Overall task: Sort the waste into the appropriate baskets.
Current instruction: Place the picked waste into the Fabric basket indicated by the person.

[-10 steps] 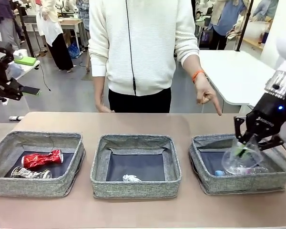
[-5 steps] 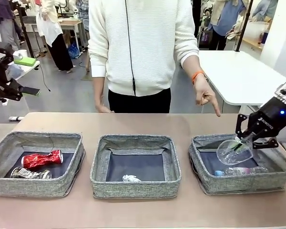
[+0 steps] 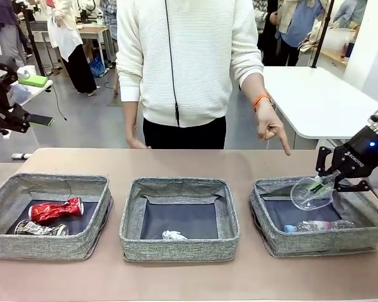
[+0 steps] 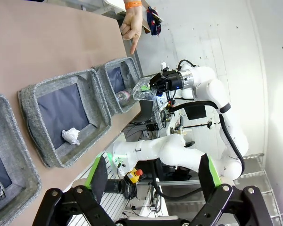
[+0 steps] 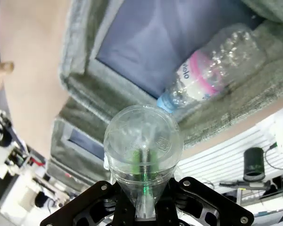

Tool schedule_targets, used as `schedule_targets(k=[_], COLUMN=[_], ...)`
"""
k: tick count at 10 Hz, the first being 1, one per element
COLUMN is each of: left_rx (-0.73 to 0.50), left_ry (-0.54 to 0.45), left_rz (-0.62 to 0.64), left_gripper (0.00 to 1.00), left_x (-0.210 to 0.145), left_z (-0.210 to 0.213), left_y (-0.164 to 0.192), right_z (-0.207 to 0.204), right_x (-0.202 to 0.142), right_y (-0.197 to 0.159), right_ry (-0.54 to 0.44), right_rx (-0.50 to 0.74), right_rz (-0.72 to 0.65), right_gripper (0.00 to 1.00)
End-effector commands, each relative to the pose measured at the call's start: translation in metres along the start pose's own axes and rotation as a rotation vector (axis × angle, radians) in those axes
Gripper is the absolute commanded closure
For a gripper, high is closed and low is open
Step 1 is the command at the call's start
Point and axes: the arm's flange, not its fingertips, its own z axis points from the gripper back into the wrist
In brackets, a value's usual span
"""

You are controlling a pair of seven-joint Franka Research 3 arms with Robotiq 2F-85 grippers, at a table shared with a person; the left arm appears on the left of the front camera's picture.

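Waste sorting, right side: right gripper [image 3: 319, 183] hangs over the right-hand basket [image 3: 269, 234], green pads pinching the clear plastic cup [image 3: 311, 193]; from the wrist camera the cup [image 5: 143, 143] stands mouth-out between the fingers, both pads outside it. Cup is tilted, above the basket floor, not resting. Beneath it the clear plastic bottle [image 3: 317, 224] lies flat in the same basket, blue cap toward the middle of the table. A person's hand [image 3: 269, 126] points a finger down near that basket's far rim. Middle basket [image 3: 178, 248]: crumpled white paper wad [image 3: 172, 235]. Left basket [image 3: 44, 246]: crushed red can [image 3: 55, 209], dark printed can [image 3: 40, 229] just beside it. Left gripper [image 4: 151, 174]: fingers spread wide, nothing between them.
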Motion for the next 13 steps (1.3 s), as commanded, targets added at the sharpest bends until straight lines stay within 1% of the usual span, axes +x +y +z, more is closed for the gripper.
schedule_targets(k=[1,2,3,5,6,7,8,10,11,12,13], left_rx=[-0.023,-0.023,-0.023,-0.023,-0.023,-0.023,-0.023,-0.023,-0.023,-0.023,-0.023], left_ry=[-0.006,-0.006,-0.006,-0.006,-0.006,-0.006,-0.006,-0.006,-0.006,-0.006,-0.006], left_rz=[-0.02,-0.02,-0.02,-0.02,-0.02,-0.02,-0.02,-0.02,-0.02,-0.02,-0.02], left_gripper=[0.0,0.0,0.0,0.0,0.0,0.0,0.0,0.0,0.0,0.0,0.0], left_x=[0.0,0.0,0.0,0.0,0.0,0.0,0.0,0.0,0.0,0.0,0.0], left_z=[0.0,0.0,0.0,0.0,0.0,0.0,0.0,0.0,0.0,0.0,0.0], left_y=[-0.002,-0.002,-0.002,-0.002,-0.002,-0.002,-0.002,-0.002,-0.002,-0.002,-0.002], right_z=[-0.023,-0.025,-0.025,-0.023,-0.022,-0.022,-0.022,-0.021,-0.016,-0.006,0.017], right_x=[-0.017,-0.018,-0.019,-0.02,-0.02,-0.02,-0.021,-0.024,-0.029,-0.039,-0.058], right_y=[-0.024,-0.022,-0.022,-0.022,-0.022,-0.022,-0.022,-0.02,-0.013,0.0,0.02], right_ry=[-0.026,-0.045,-0.062,-0.075,-0.08,-0.085,-0.082,-0.062,-0.017,0.057,0.255], right_rx=[-0.036,-0.047,-0.059,-0.05,-0.045,-0.041,-0.04,-0.013,0.024,0.071,0.26], right_rz=[-0.037,-0.032,-0.047,-0.054,-0.068,-0.08,-0.074,-0.034,0.029,0.136,0.4], right_gripper=[0.51,0.35,0.0,0.0,0.12,0.02,0.0,0.0,0.0,0.0,0.0])
